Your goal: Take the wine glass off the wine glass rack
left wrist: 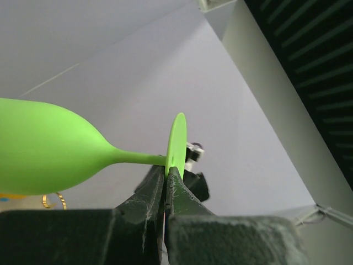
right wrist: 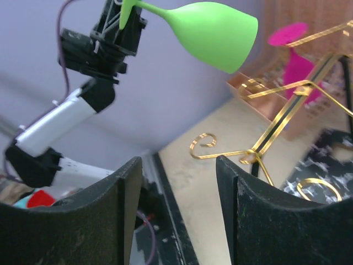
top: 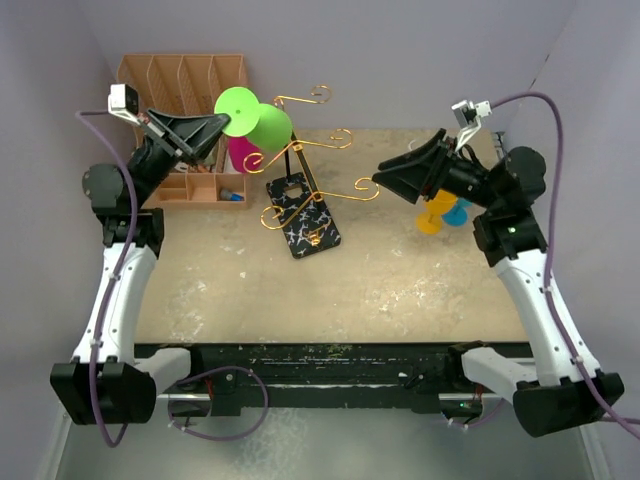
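Most of the job looks done, by my reading: the green wine glass (top: 258, 118) is off the wine glass rack (top: 300, 185) and in the air over the far left part of the tabletop (top: 400, 290), just in front of the orange slotted organiser (top: 185, 75) that stands in the far left corner. The left end effector (left wrist: 167, 175) is closed tight on the rim of the glass's flat round foot, pinching it edge-on, and nothing else carries the glass. In the right wrist view the bowl sits above the rack's gold scroll arms with a small gap between them, so I judge it clear of the wire (the overhead view alone would not settle this, since bowl and one arm overlap there). What seems left is to carry it away from the rack and set it down somewhere on the tabletop. The glass hangs steeply, foot up: its long axis runs from the foot, at the left end effector, through the stem to the bowl, and the mouth points mostly down toward the tabletop and a little toward its right edge. The right end effector (right wrist: 177, 165) holds nothing; its jaws are spread wide, and it hovers just beside a scroll end on the rack's right side. A pink glass (right wrist: 298, 61) appears to hang foot-up on the rack's left side; whether it also counts for the task I cannot tell.
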